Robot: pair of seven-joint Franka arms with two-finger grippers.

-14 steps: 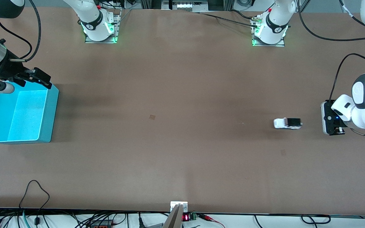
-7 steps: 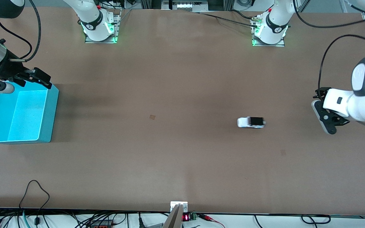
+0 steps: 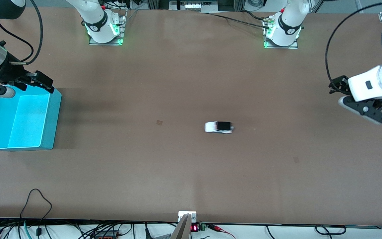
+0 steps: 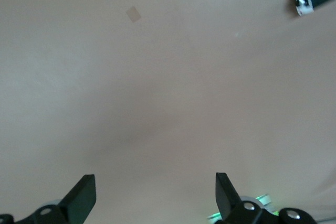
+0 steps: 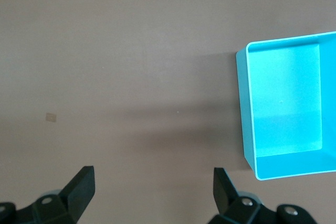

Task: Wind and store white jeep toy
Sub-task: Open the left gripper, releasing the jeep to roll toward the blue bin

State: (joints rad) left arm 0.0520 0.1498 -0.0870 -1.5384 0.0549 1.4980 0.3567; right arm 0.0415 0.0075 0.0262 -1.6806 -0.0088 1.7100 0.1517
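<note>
Both sets of jaws stand wide apart, holding nothing. The left gripper [image 3: 363,108] hangs over the table's bare end at 3 o'clock; the right gripper [image 3: 18,84] hovers over the cyan bin [image 3: 53,119] at 9 o'clock. The white jeep toy [image 3: 219,127] sits alone on the brown table [image 3: 177,172] near its centre.
</note>
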